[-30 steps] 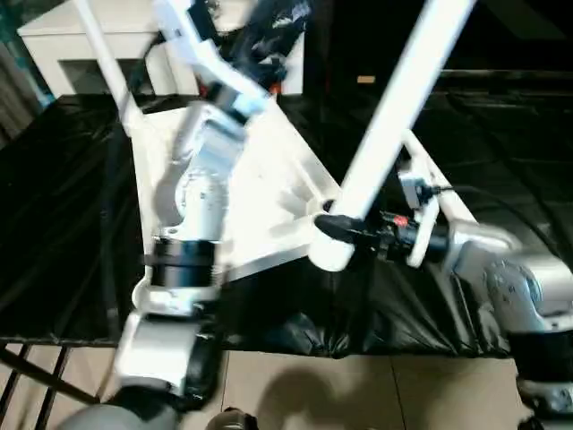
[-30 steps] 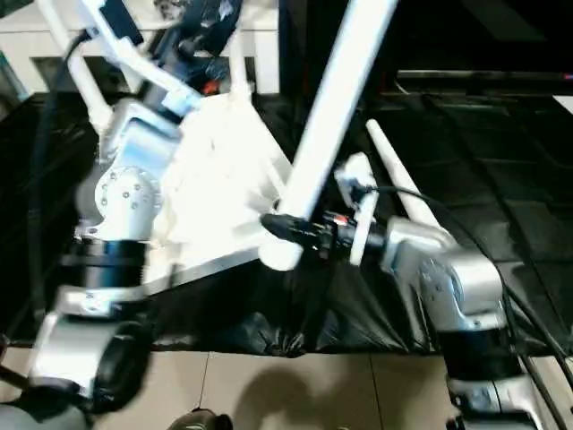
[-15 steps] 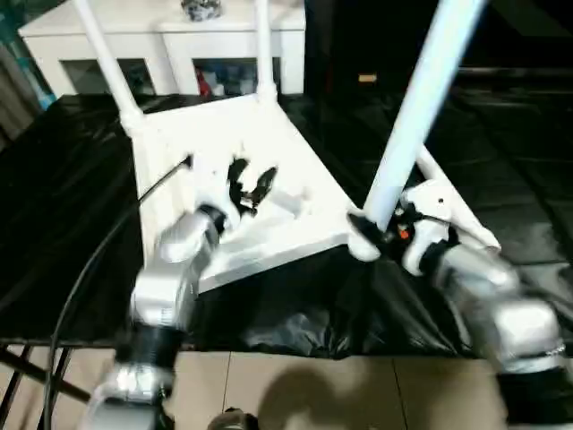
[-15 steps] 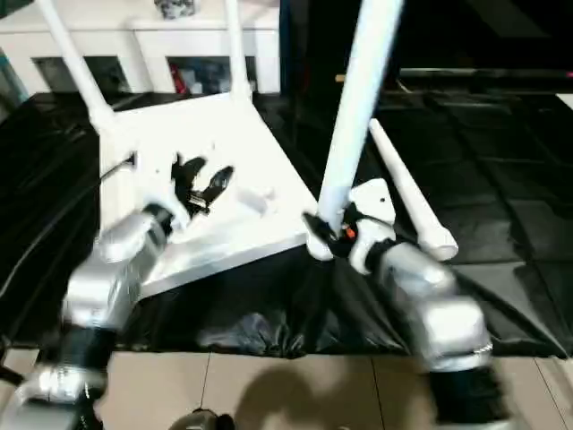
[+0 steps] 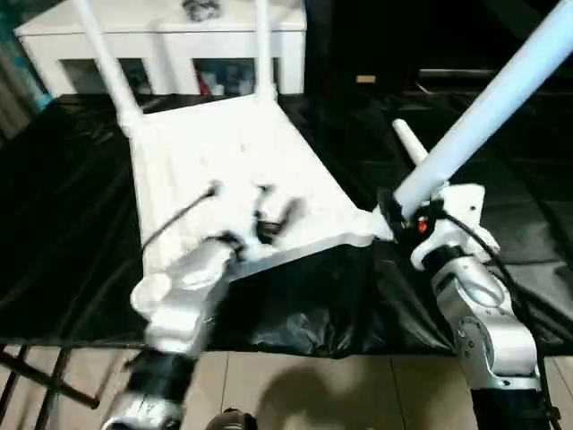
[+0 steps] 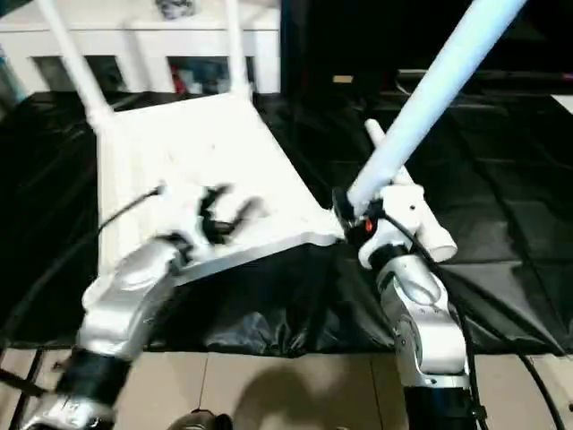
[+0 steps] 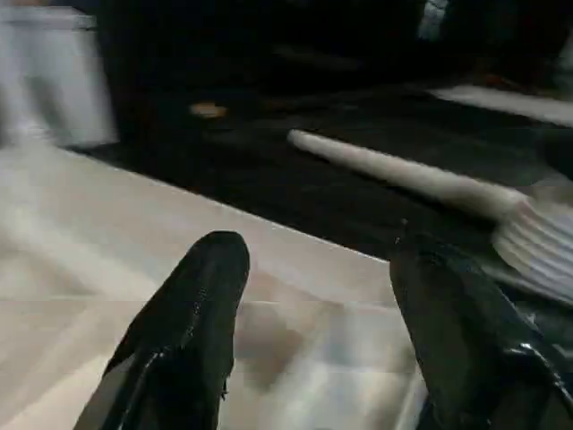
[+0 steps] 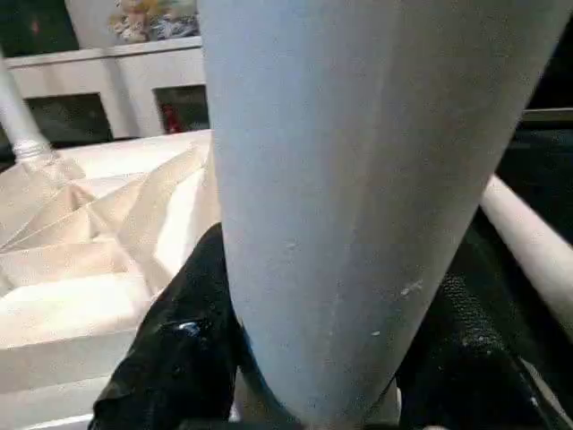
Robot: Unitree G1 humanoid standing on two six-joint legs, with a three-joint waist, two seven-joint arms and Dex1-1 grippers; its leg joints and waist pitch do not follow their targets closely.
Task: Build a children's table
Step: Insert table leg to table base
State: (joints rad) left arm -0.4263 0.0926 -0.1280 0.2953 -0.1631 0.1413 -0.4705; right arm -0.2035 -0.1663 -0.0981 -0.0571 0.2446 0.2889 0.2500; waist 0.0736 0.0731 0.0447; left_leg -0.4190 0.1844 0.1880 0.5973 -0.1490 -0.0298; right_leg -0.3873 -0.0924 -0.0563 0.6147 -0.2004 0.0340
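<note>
The white tabletop (image 5: 224, 152) lies upside down on black cloth, ribbed side up. Two white legs (image 5: 103, 63) (image 5: 262, 45) stand upright in its far corners. My right gripper (image 5: 405, 208) is shut on the thick end of a third leg (image 5: 483, 107), which slants up and to the right, just beside the tabletop's near right corner (image 5: 358, 237). In the right wrist view the leg (image 8: 358, 206) sits between both black fingers (image 8: 183, 354). A fourth leg (image 6: 407, 193) lies on the cloth behind that gripper. My left gripper (image 5: 276, 208) hangs open over the tabletop's near part, nothing between its fingers (image 7: 192, 305).
A white cabinet (image 5: 161, 36) stands behind the work surface. Black cloth (image 5: 63, 206) covers the surface and hangs in folds over its front edge (image 5: 295, 331). Tiled floor (image 5: 313, 394) shows below.
My left arm came down from high across the tabletop to low over its near part. My right gripper moved right with the leg, which now leans further right.
</note>
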